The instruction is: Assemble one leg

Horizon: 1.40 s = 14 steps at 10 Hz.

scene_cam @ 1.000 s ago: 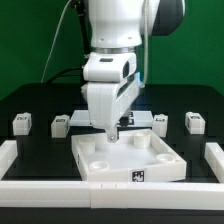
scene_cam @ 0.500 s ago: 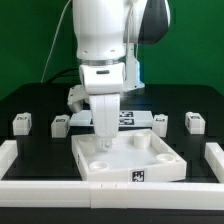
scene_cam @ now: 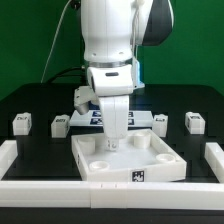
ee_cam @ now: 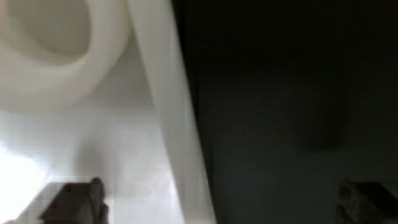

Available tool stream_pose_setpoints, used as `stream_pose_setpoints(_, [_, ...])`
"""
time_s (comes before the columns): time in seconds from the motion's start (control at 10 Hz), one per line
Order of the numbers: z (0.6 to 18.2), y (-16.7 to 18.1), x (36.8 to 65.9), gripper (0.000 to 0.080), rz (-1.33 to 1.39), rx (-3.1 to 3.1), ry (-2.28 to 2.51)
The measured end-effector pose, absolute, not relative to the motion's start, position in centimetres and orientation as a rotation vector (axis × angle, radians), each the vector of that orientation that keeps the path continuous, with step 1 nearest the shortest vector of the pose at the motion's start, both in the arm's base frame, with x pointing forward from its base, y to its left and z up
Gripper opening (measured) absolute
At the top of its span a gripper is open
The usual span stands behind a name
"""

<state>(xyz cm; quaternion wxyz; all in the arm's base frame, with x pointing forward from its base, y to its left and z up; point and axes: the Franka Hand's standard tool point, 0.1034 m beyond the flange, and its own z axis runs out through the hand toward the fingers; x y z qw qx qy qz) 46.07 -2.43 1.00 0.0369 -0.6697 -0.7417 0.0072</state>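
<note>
The gripper (scene_cam: 114, 146) hangs low over the far part of the large white panel (scene_cam: 150, 160), near a corner hole. In the wrist view the gripper (ee_cam: 221, 206) is open with the panel's side wall between its dark fingertips (ee_cam: 71, 205). One fingertip is over the panel (ee_cam: 89, 120) and the other over the black table. A round hole (ee_cam: 45, 30) of the panel shows. Several small white tagged legs stand in a row behind the panel: two at the exterior view's left (scene_cam: 20, 123) (scene_cam: 59, 125) and two at its right (scene_cam: 160, 121) (scene_cam: 194, 122). None is held.
The marker board (scene_cam: 92, 117) lies flat behind the arm. Low white walls run along the exterior view's left (scene_cam: 10, 155), right (scene_cam: 213, 155) and front (scene_cam: 60, 190) of the black table. A green backdrop stands behind.
The arm has shifted slightly to the exterior view's left and its wrist has turned. The gripper stays low over the panel. The legs and panel have not moved.
</note>
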Motion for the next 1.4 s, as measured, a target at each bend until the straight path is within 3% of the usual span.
stream_pose_setpoints(0.1, [1.0, -2.4, 46.1, 0.065, 0.022, -2.056, -2.277])
stream_pose_setpoints(0.2, [1.0, -2.5, 46.1, 0.052, 0.022, -2.057, -2.276])
stream_pose_setpoints(0.3, [1.0, -2.5, 46.1, 0.052, 0.022, -2.057, -2.276])
stream_pose_setpoints(0.6, [1.0, -2.5, 46.1, 0.0076, 0.022, -2.058, -2.275])
stream_pose_setpoints(1.4, [1.0, -1.3, 46.5, 0.0061, -0.001, -2.126, -2.222])
